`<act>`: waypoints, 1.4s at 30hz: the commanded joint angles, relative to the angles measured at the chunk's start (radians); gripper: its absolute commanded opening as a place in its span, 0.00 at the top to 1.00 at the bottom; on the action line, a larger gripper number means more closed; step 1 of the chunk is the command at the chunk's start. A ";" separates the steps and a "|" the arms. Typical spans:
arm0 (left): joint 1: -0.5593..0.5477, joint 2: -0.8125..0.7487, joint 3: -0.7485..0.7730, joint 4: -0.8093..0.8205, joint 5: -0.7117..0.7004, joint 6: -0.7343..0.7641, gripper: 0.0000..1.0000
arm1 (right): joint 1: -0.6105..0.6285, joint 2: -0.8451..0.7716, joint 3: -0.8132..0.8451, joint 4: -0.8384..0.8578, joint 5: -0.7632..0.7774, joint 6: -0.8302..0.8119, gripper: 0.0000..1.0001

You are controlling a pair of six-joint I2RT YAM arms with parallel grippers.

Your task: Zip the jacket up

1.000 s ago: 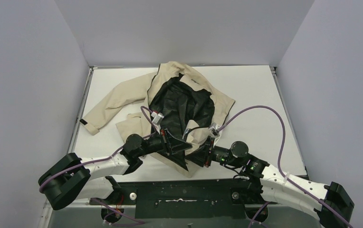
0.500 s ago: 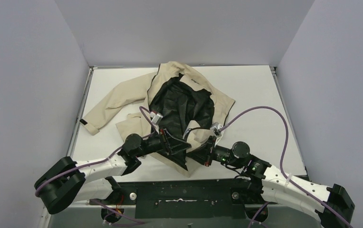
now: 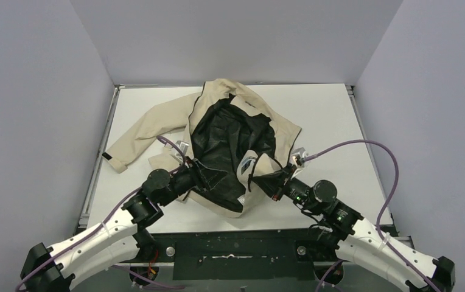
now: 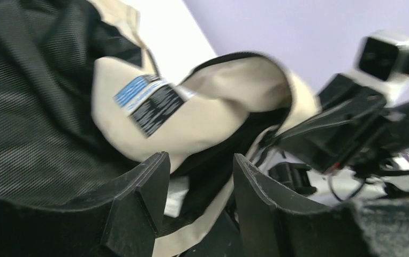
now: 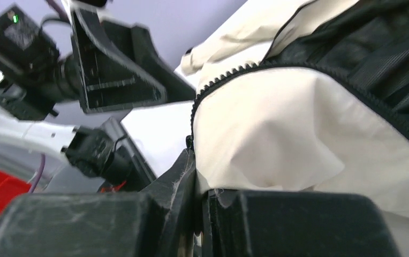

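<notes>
The beige jacket [image 3: 157,121] lies spread on the white table with its front open, so the black lining [image 3: 224,140] faces up. My right gripper [image 3: 272,179] is shut on the jacket's right front edge, which is lifted and folded so a white label [image 3: 246,164] shows. In the right wrist view the gripper [image 5: 199,182] pinches beige cloth just below the dark zipper teeth [image 5: 229,72]. My left gripper [image 3: 204,173] is open over the lining by the left front edge. Its fingers [image 4: 199,160] stand apart above a beige hem strip and touch nothing.
The left sleeve ends in a black cuff tab [image 3: 107,157] near the table's left edge. Bare table [image 3: 333,121] lies to the right of the jacket. A purple cable [image 3: 364,145] loops over the right arm. Grey walls close in three sides.
My left gripper has opened, let go of the jacket and drawn back to the left. My right gripper closed on the jacket's right edge and carried it right, turning the label into view.
</notes>
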 commanded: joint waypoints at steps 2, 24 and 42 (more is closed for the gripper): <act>0.007 -0.016 0.099 -0.306 -0.189 0.048 0.54 | -0.079 -0.035 0.172 -0.026 0.109 -0.110 1.00; 0.006 0.228 0.240 -0.517 -0.249 0.082 0.50 | -0.229 0.100 0.492 -0.519 0.776 -0.216 1.00; 0.004 0.323 0.246 -0.652 -0.243 0.095 0.50 | -0.748 0.445 0.326 -0.321 -0.078 -0.105 1.00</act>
